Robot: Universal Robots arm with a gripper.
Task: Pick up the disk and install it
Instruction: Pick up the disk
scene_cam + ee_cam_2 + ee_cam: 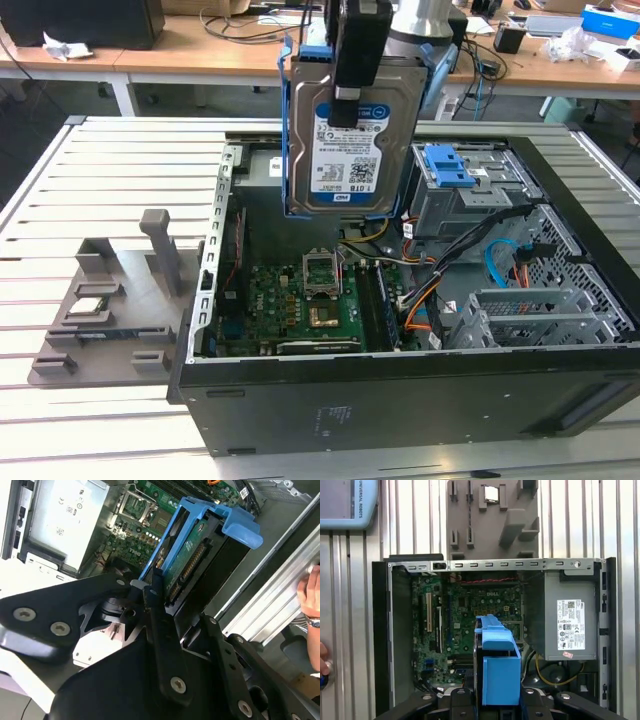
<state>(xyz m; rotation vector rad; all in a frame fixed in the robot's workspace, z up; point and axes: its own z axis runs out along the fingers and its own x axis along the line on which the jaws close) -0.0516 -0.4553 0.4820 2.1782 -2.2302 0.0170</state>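
Over the slatted table (120, 170), the end effector (345, 108) clamps the disk (346, 175)

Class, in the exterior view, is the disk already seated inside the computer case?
No, the disk hangs upright above the open computer case, clamped by the gripper.

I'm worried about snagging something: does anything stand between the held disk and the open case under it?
Nothing visible does. The gripper holds the disk upright over the open case, with free air below it. Cables run beside the drive cage toward the exterior view's right, and some show in the case below the disk.
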